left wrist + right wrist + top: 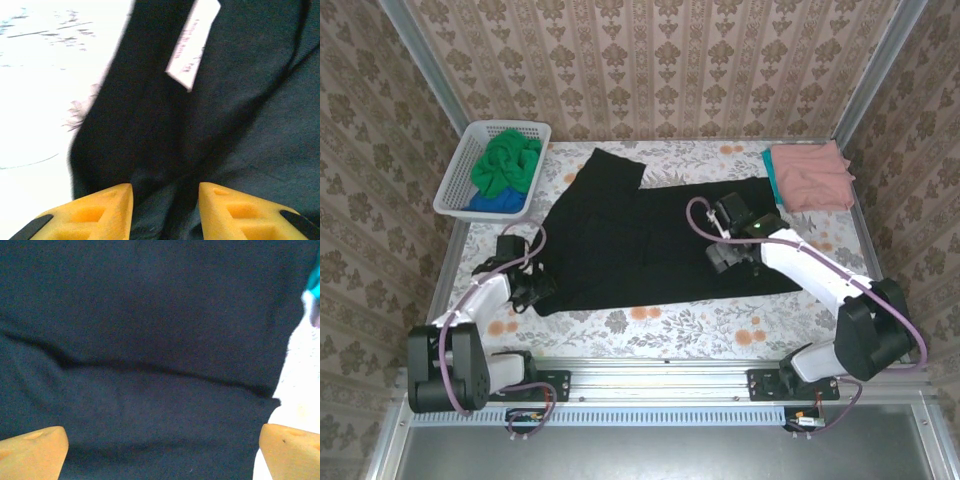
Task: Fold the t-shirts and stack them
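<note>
Black tee [640,235] is seen spread flat across the middle of the table [670,325]. L gripper [165,207] is held low at the tee's near-left corner, jaws parted by a modest gap w/ black cloth seen between the tips and a white label [192,45] just beyond. R gripper [162,450] is poised over the tee's right part, jaws spread wide. Green tee [508,160] & blue tee [495,203] are bundled in the white basket [455,185] at the far-left corner. Salmon pink tee [812,175] is laid folded on the teal tee [772,175] at the far-right corner.
</note>
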### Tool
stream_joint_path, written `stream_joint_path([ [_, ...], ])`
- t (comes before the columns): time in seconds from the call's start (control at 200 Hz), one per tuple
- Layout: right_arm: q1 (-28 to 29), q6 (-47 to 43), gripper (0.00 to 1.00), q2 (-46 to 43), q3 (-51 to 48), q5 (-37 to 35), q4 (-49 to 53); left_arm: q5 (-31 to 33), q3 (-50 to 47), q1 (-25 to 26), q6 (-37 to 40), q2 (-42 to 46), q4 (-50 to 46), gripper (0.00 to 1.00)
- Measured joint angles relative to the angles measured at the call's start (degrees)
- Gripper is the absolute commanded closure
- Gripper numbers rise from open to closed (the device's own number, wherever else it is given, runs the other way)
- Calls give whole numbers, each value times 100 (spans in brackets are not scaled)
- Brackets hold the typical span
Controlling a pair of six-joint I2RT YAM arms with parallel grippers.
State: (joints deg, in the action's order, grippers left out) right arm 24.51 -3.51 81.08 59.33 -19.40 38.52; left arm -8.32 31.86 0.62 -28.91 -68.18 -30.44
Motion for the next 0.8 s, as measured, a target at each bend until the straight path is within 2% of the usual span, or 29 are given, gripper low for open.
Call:
stream_joint_path([
  [0.135, -664, 142, 0, 251, 529, 70, -402, 107, 181, -57, -63, 426, -236, 50],
  [0.17, -848, 144, 3, 457, 750, 87, -503, 131, 350, 0, -57, 444, -323, 48],
  [0.33, -1497, 188, 12, 1943, 2131, 184, -664, 374, 1880, 743, 140, -7, -466, 40],
  [0.415, -1753, 192, 18, 2826, 2981, 323, -592, 407, 2898, 1119, 376, -671, -308, 38],
  [0.515, -1989, 254, 21, 3740, 3882, 540, -409, 428, 3998, 1331, 640, -1665, -146, 38],
  [0.67, -2293, 522, 20, 4708, 4863, 1106, -63, 551, 5845, 1425, 960, -3565, -87, 39],
  [0.8, -2420, 702, 20, 5215, 5394, 1488, 249, 649, 7580, 1425, 1121, -5246, -417, 39],
])
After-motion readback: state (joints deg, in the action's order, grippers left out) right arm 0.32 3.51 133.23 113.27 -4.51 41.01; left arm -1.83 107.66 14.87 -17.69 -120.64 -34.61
